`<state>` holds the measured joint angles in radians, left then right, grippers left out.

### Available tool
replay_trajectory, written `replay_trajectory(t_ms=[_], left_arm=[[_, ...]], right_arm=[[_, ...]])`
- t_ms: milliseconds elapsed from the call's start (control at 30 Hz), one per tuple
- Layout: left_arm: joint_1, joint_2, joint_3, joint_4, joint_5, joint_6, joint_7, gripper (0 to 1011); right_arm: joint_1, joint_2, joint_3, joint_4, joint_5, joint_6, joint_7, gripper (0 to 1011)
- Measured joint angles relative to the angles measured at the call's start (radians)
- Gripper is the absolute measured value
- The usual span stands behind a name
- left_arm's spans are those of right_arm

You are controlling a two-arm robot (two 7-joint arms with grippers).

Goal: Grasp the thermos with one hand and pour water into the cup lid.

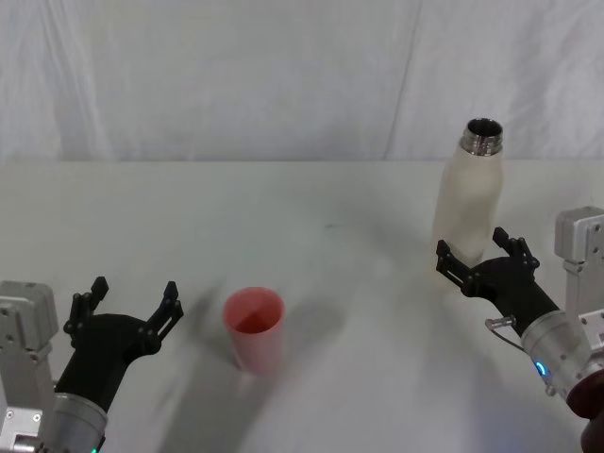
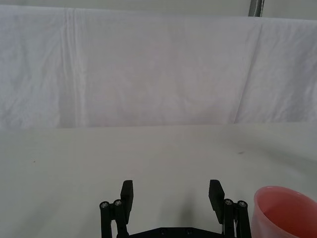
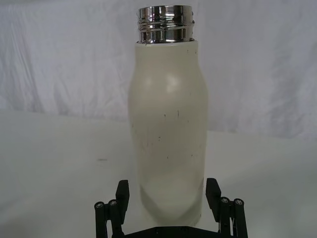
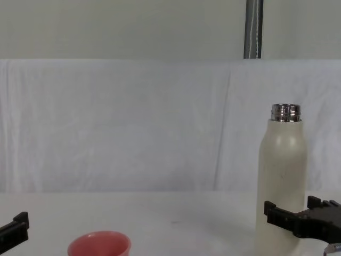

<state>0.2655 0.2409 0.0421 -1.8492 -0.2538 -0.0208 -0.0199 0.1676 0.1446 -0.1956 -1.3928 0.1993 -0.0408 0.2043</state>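
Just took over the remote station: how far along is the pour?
Done: the thermos stands upright and uncapped, steel neck bare, and the cup lid stands open side up. In hand: the right gripper is open, its fingers on either side of the thermos's lower body, not yet closed on it. The left gripper sits open beside the cup lid. Left: close, lift, carry over and tilt to pour.

The right end effector (image 1: 483,256) sits low at four o'clock in the head view, black fingers (image 3: 122,194) spread wide, its silver-grey wrist trailing toward the corner. The left end effector (image 1: 132,300) rests at eight o'clock, fingers likewise parted.
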Motion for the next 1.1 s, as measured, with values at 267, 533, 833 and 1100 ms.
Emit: replay_trajectory(t_ms=[267, 533, 833, 1100], left_arm=[[0.0, 0.0, 0.0, 0.0, 0.0, 0.0, 0.0, 1001], [0.0, 0.0, 0.0, 0.0, 0.0, 0.0, 0.0, 1001], [0.0, 0.0, 0.0, 0.0, 0.0, 0.0, 0.0, 1001], [0.0, 0.0, 0.0, 0.0, 0.0, 0.0, 0.0, 1001]], right_arm=[[0.033, -0.007, -0.002, 0.033, -0.003, -0.002, 0.002, 1001], [0.057, -0.015, -0.006, 0.062, -0.003, -0.005, 0.005, 1001], [0.087, -0.027, -0.01, 0.102, -0.002, -0.01, 0.011, 1003], [0.113, -0.034, -0.013, 0.139, -0.001, -0.018, 0.013, 1003]])
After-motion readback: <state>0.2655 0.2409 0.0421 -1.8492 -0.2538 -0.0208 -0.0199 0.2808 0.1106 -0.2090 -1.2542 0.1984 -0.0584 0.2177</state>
